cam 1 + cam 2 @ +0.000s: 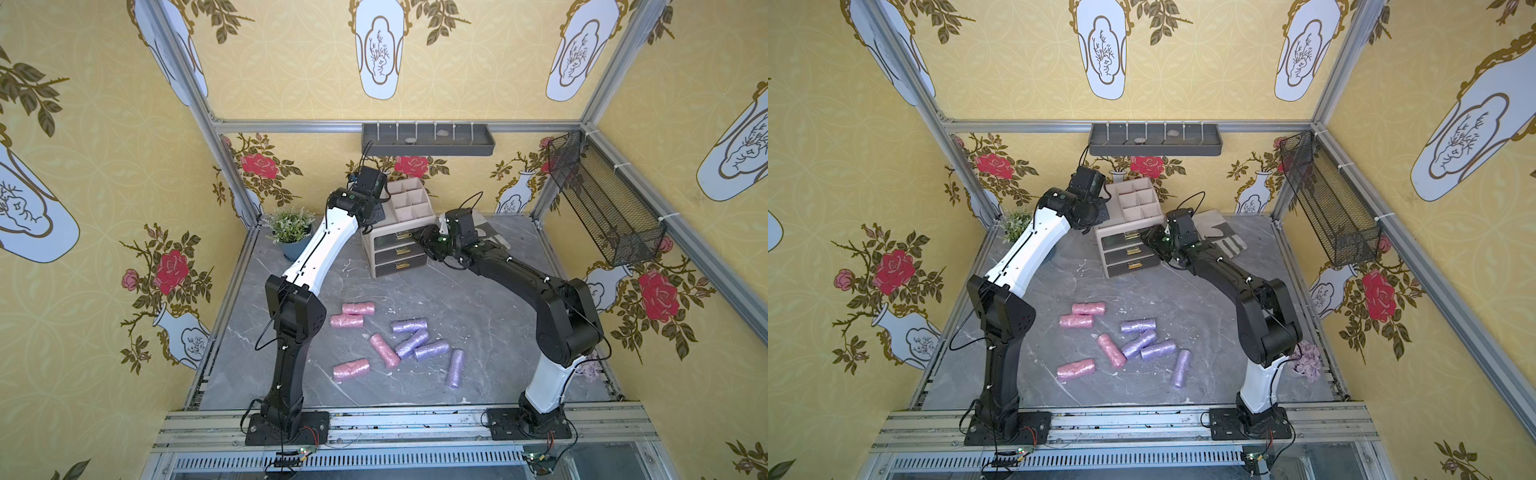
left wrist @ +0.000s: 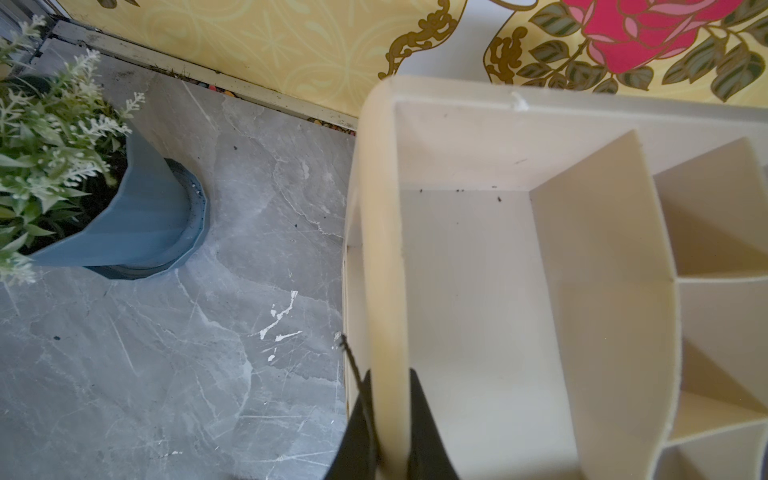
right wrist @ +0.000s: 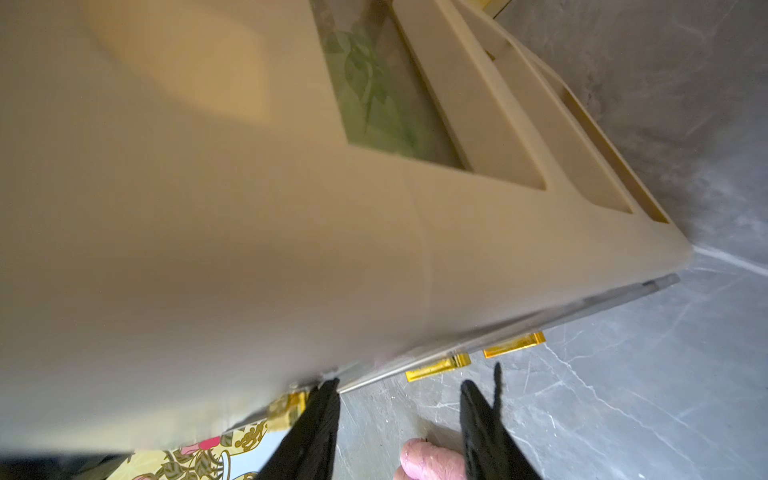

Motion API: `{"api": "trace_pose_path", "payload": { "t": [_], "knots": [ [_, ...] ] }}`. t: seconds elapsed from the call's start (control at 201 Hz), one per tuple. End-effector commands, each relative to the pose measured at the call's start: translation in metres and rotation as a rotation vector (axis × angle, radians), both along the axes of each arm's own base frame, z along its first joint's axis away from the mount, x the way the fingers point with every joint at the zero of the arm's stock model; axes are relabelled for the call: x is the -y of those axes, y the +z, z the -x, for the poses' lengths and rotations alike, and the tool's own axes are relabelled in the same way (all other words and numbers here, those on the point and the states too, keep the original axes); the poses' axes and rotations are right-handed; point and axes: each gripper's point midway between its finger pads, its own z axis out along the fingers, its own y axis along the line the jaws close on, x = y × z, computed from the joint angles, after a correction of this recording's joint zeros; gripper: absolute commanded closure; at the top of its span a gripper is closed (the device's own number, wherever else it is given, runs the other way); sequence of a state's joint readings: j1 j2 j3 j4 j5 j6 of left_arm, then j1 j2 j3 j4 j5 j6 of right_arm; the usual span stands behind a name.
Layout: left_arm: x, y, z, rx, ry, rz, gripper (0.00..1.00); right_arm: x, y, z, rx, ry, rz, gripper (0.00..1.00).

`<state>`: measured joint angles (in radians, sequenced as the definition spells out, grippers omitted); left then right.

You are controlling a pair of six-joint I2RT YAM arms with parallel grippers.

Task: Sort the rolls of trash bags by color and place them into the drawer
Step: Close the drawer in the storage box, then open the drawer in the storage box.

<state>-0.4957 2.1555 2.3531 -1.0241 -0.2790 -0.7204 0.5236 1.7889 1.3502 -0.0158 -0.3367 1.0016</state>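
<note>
Rolls (image 1: 358, 308) look light, squashy and slick, best pinched mid-length by the released right claw (image 3: 399, 382); left claw (image 2: 389, 372) clamps the rim of the chest (image 2: 376, 187).

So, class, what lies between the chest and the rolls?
Nothing: only bare grey table separates the chest from the rolls, as both top views show.

drawer chest (image 3: 208, 228) blurred in rt wrist view, pink roll (image 3: 428, 459) cut off at edge, plant (image 2: 62, 166) cropped

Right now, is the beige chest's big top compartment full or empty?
Empty: the left wrist view shows the big compartment with a bare floor, only dark specks.
</note>
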Motion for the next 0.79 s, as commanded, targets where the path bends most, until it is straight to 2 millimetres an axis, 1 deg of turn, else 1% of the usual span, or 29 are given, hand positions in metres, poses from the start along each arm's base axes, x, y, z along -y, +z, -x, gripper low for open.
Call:
{"api": "trace_pose_path", "payload": {
  "t": [0.0,0.149,0.284,0.353,0.408,0.438,0.483,0.503,0.538,0.592,0.707,0.737,0.787],
  "knots": [
    [0.006,-0.032,0.027,-0.163,-0.054,-0.011,1.00,0.001,0.026,0.009,0.064,0.006,-0.065,0.49],
    [0.005,-0.033,0.026,-0.165,-0.050,-0.014,1.00,0.023,0.026,0.040,0.022,-0.021,-0.005,0.45],
    [0.005,-0.033,0.026,-0.164,-0.047,-0.012,1.00,0.033,0.024,0.070,0.033,-0.023,0.097,0.43],
    [0.005,-0.033,0.026,-0.162,-0.045,-0.009,1.00,0.040,0.012,0.081,-0.011,-0.079,0.116,0.46],
    [0.005,-0.033,0.026,-0.161,-0.042,-0.009,1.00,0.044,0.000,0.088,-0.046,-0.138,0.081,0.48],
    [0.005,-0.033,0.026,-0.162,-0.042,-0.009,1.00,0.046,-0.003,0.089,-0.033,-0.174,0.063,0.49],
    [0.005,-0.033,0.026,-0.162,-0.043,-0.007,1.00,0.051,-0.007,0.092,-0.011,-0.234,0.058,0.45],
    [0.005,-0.033,0.027,-0.163,-0.044,-0.009,1.00,0.054,-0.012,0.093,-0.012,-0.263,0.067,0.44],
    [0.005,-0.033,0.027,-0.165,-0.044,-0.008,1.00,0.056,-0.016,0.094,-0.012,-0.296,0.062,0.44],
    [0.004,-0.034,0.027,-0.167,-0.047,-0.014,1.00,0.056,-0.016,0.093,-0.004,-0.321,0.009,0.43],
    [0.004,-0.032,0.028,-0.167,-0.054,-0.018,1.00,0.045,-0.010,0.089,0.053,-0.320,-0.145,0.41],
    [0.004,-0.032,0.028,-0.166,-0.055,-0.020,1.00,0.044,-0.006,0.086,0.075,-0.328,-0.195,0.41],
    [0.004,-0.031,0.028,-0.165,-0.056,-0.019,1.00,0.041,-0.007,0.082,0.087,-0.343,-0.249,0.43]
  ]
}}
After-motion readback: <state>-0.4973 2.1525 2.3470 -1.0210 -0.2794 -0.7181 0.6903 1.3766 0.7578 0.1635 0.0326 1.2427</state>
